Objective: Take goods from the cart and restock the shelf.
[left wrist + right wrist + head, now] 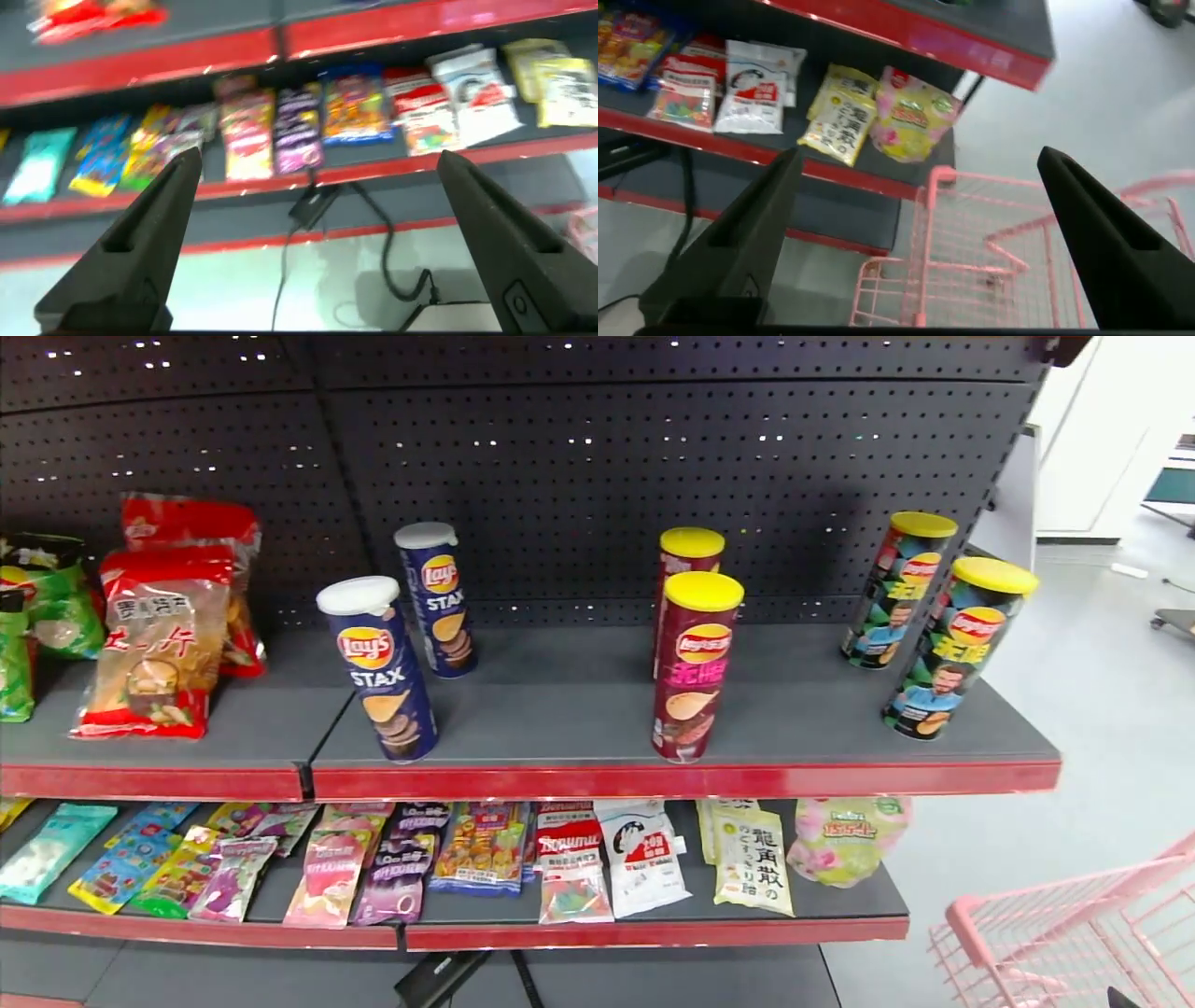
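Both hands are empty. The left hand (320, 161) has its fingers spread wide and faces the lower shelf (653, 931). The right hand (920, 159), spread just as wide, hangs over the cart (926, 224), which stands by the shelf's right end. The goods to pick should be on the shelves, but I cannot tell what that cart holds, if anything.

The first risk is at the cart. With fingers spread this wide, a tip could snag the wire rim on the way down. The cart probably rolls, so a snag or a push could shove it off or into the shelf.

Just past it, the yellow bag (842, 121) and the green bag (910, 117) lie close to the lower shelf's front lip. An arm rising from the cart could sweep them off.

A cable (374, 243) trails on the floor under the shelves and could catch the base.

Farthest off, on the upper shelf (681, 779), the blue cans (378, 667), maroon cans (695, 667) and patterned cans (962, 649) stand tall and narrow. The front ones are near the edge, so a careless reach beside them would likely tip one.
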`<state>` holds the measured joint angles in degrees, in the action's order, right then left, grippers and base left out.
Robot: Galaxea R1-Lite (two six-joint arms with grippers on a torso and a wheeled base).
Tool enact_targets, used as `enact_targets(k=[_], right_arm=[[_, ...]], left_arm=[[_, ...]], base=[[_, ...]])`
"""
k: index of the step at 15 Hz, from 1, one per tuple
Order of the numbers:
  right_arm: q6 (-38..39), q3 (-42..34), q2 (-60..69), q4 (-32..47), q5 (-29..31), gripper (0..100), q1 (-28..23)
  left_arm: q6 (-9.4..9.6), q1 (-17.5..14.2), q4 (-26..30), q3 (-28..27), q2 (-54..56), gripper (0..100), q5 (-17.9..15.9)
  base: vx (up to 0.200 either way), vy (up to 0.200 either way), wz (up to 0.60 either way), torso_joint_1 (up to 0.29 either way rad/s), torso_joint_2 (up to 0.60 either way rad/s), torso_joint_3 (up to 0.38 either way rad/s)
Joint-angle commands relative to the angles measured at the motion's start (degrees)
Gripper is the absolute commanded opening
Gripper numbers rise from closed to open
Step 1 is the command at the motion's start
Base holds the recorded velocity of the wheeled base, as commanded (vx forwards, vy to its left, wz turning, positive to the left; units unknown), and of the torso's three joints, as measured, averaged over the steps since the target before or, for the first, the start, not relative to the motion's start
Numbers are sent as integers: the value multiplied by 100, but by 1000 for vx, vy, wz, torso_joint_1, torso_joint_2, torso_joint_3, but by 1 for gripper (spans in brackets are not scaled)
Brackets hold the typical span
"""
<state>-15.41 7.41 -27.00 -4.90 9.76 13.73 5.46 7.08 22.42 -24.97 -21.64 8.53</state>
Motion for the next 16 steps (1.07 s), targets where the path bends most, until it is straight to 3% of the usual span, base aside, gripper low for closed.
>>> enact_targets(k=[1, 12, 14, 16], right_arm=[[-6, -12, 28, -2, -1, 100, -2], [-41, -117, 151, -11, -1, 100, 7], [-41, -126, 222, -11, -10, 100, 7], [-41, -135, 301, -11, -18, 100, 7]], left_arm=[[8, 4, -1, 1, 28, 100, -1], [16, 21, -9, 80, 371, 100, -18], [254, 21, -9, 308, 942, 100, -27], [280, 21, -9, 387, 1136, 100, -27]], base=[[0, 0, 0, 0, 0, 0], [0, 0, 0, 0, 0, 0], [0, 0, 0, 0, 0, 0], [0, 0, 0, 0, 0, 0]])
